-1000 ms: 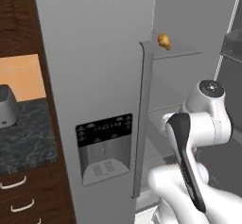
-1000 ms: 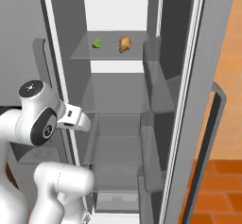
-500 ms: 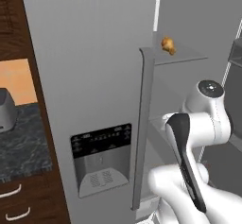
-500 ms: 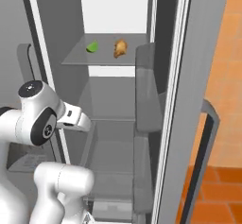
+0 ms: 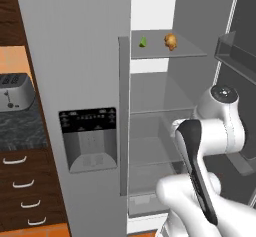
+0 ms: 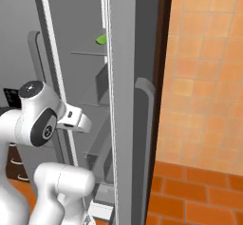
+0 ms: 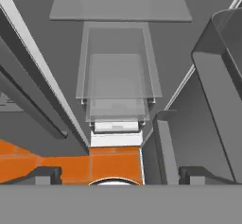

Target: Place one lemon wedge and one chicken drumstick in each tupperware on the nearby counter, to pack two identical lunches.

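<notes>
A green lemon wedge (image 5: 143, 42) (image 6: 101, 39) and a golden-brown chicken drumstick (image 5: 170, 41) lie side by side on an upper shelf of the open fridge. My gripper (image 7: 120, 175) is open, its two dark fingertips (image 7: 45, 173) wide apart with nothing between them. It hangs well below that shelf and looks down past the fridge's glass shelves to the orange floor. A strip of the black marbled counter (image 5: 20, 126) shows at the far left. The tupperware is out of view.
A silver toaster (image 5: 15, 91) stands on the counter, over dark wood drawers (image 5: 22, 181). The closed fridge door with its dispenser panel (image 5: 90, 138) is left of the opening. The open door's edge (image 6: 123, 100) and shelf bins (image 7: 222, 76) crowd the right side.
Both base views have swung as the base moved: the fridge interior now faces the left camera, and the right camera looks along the open door's edge. The gripper stays open.
</notes>
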